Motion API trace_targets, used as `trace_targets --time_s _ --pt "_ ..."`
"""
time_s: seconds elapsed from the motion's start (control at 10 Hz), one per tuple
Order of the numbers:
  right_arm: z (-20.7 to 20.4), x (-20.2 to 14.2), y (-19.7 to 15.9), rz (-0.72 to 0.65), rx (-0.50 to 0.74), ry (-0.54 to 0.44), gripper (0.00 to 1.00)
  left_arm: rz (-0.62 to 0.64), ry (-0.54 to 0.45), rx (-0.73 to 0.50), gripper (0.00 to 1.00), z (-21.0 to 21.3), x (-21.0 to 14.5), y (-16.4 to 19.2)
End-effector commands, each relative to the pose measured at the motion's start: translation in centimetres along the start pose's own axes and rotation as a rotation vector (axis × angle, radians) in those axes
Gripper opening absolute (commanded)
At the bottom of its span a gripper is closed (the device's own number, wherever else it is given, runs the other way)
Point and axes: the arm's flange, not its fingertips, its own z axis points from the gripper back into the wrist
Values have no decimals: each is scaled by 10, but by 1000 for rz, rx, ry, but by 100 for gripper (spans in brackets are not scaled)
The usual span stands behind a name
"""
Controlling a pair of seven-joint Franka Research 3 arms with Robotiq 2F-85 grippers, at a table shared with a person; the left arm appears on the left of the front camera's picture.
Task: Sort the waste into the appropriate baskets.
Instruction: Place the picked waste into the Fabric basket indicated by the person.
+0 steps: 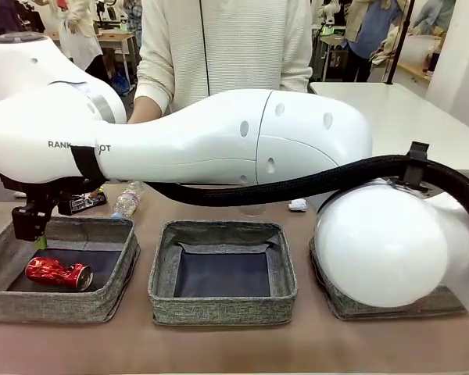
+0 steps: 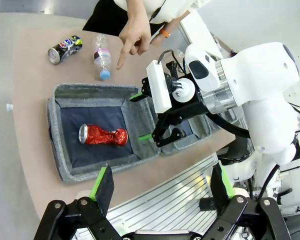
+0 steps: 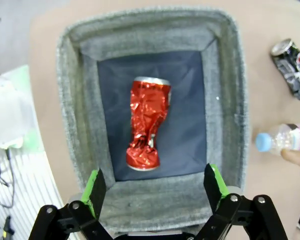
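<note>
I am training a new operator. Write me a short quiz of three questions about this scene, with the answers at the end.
1. Where does the red can lie? A: in the left basket; B: in the middle basket; C: on the table.
2. True or false: the right claw is shut on the can.
3. What does the person's hand point at?
Key: 1 A. 2 False: the claw stands open above the can. 3 The bottle.
</note>
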Motion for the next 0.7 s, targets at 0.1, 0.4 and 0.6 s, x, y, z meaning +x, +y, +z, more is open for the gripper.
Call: trace_targets --time_s 0.1,0.4,0.6 --pt "21 -6 -5 -75 1 8 100 -8 -10 4 100 -3 0 0" --pt "91 -132 -7 -222 -62 -29 100 -8 -10 4 100 -3 0 0" --pt "123 -235 11 -356 -28 -49 100 -8 -10 4 100 -3 0 0"
